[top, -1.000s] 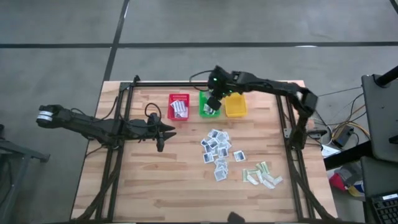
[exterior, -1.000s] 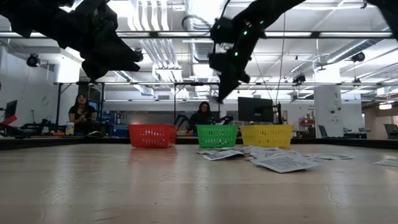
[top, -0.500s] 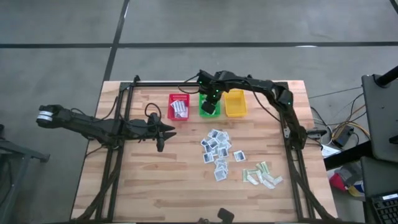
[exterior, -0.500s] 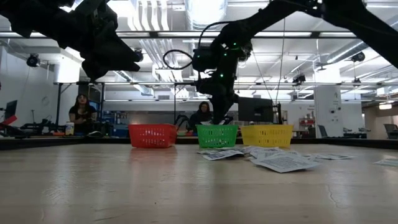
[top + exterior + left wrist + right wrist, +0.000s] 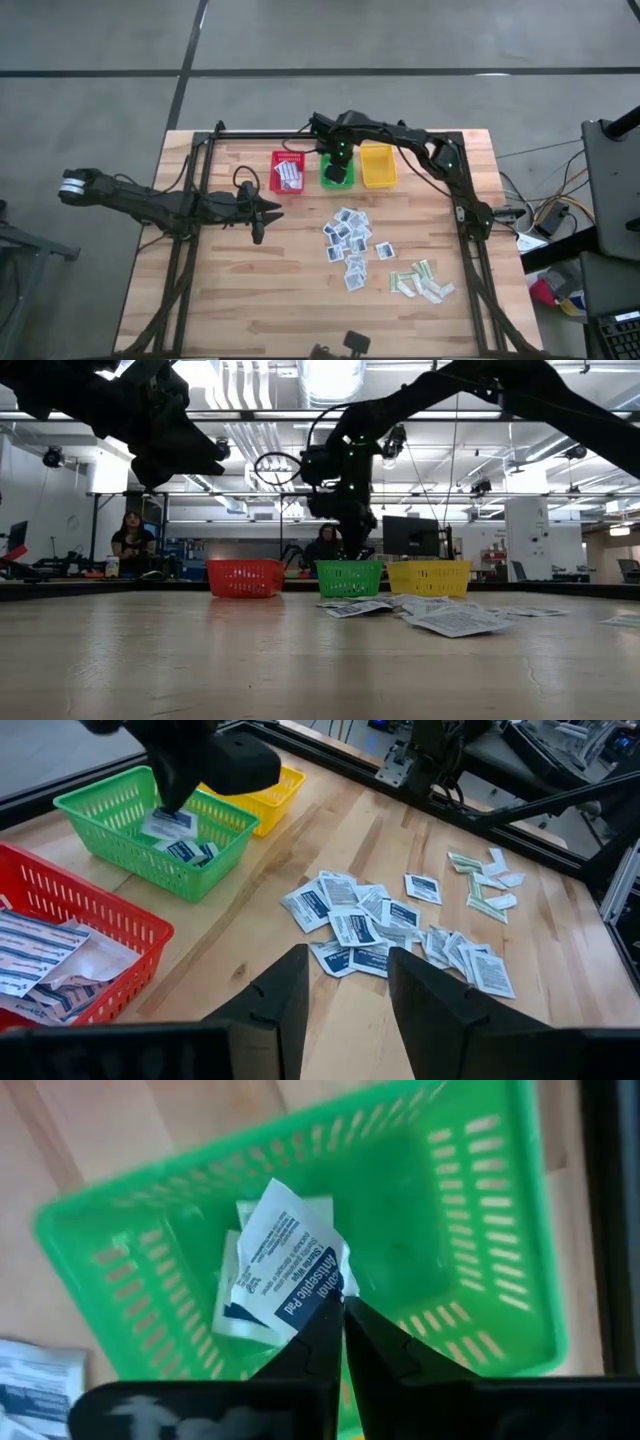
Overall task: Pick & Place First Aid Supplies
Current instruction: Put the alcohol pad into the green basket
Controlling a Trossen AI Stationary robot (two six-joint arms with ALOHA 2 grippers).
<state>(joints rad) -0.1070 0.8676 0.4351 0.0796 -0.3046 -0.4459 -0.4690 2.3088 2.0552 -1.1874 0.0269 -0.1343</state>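
Note:
My right gripper [image 5: 341,1320] points down over the green basket [image 5: 323,170] and is shut on a square white-blue packet [image 5: 285,1275]. More such packets lie in that basket [image 5: 190,850]. A pile of white-blue packets [image 5: 350,245] lies flat mid-table, with pale green-beige strips [image 5: 422,282] to its right. Oblong packets fill the red basket [image 5: 288,171]. My left gripper [image 5: 345,990] hovers open left of the pile, holding nothing. My right gripper pinches one corner of the packet [image 5: 330,1285] between its two fingertips, coming from above and pointing down. The packet hangs tilted below the fingers, inside the green basket's outline and over the packets lying there. Whether it touches them cannot be told.
The red basket, green basket and yellow basket [image 5: 378,166] stand in a row at the table's far edge. A dark frame [image 5: 200,150] runs along the table's sides. Bare wood shows at the near left. People sit in the room beyond the table [image 5: 131,540].
My right gripper has sunk toward the green basket and tipped until it points straight down, carrying the packet. It has barely moved across the table.

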